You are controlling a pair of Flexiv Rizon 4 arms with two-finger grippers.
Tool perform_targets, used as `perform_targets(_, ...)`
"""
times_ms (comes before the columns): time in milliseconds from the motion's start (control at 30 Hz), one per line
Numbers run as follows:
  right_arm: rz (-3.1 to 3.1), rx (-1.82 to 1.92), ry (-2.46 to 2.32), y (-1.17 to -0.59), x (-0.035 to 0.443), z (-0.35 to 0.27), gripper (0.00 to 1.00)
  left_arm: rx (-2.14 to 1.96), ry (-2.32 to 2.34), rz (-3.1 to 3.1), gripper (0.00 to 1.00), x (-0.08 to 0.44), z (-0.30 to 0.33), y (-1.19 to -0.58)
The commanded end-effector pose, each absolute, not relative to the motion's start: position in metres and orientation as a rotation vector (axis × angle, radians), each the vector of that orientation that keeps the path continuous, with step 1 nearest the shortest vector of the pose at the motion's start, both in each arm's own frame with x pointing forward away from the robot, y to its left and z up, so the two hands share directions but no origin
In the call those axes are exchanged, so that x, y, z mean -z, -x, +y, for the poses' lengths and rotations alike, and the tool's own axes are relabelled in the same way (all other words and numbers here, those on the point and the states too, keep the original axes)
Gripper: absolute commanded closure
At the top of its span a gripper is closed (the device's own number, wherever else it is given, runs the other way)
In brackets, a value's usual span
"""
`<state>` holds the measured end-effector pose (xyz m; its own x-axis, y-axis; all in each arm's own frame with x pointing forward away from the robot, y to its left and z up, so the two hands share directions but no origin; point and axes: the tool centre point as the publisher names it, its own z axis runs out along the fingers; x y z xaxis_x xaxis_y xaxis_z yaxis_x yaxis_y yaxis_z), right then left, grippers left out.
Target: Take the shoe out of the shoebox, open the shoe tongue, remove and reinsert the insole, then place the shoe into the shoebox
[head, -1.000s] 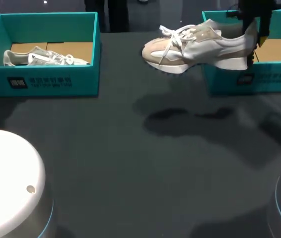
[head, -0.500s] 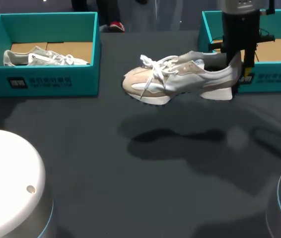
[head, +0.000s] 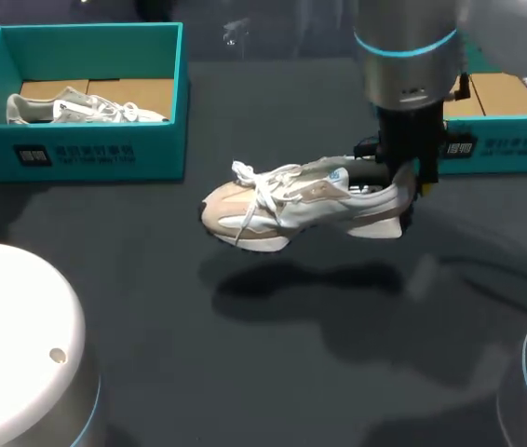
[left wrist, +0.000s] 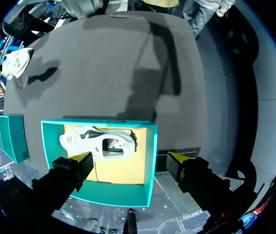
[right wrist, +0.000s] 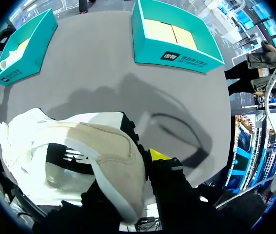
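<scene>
Right tool [head: 401,186] clamped on the heel of the shoe [head: 291,200]. Shoe hangs above the table [head: 245,372] mid-scene, toe pointing left, its shadow beneath. Right box [head: 510,149] sits far right, partly hidden by the right arm [head: 408,56]. Left tool [left wrist: 130,158] spread wide, grasping nothing, above the left box [head: 87,154] at far left. Second shoe [head: 77,107] lies inside it.

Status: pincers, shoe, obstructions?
Right pincer shut on heel of beige-and-white laced sneaker, held above dark table. Left pincer open, over teal cardboard shoebox holding second white sneaker. No obstruction seen.
</scene>
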<state>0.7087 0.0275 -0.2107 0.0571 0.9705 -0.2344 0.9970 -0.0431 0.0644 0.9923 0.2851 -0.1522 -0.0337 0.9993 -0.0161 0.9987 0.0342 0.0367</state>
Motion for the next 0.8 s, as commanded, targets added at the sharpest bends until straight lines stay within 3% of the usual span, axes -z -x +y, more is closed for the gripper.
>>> perform_targets(33, 2.01, 0.183, -2.115, -0.701, 0.231, 0.037, 1.0, -0.025, -2.16, 2.233, 0.0, 0.152, 0.285, -0.993)
perform_targets(333, 2.034, 0.188, -2.13, -0.692, 0.263, 0.043, 1.0, -0.025, -2.16, 2.233, 0.0, 0.152, 0.285, -0.993)
perform_targets(800, 2.034, 0.188, -2.13, -0.692, 0.263, 0.043, 1.0, -0.025, -2.16, 2.233, 0.0, 0.152, 0.285, -0.993)
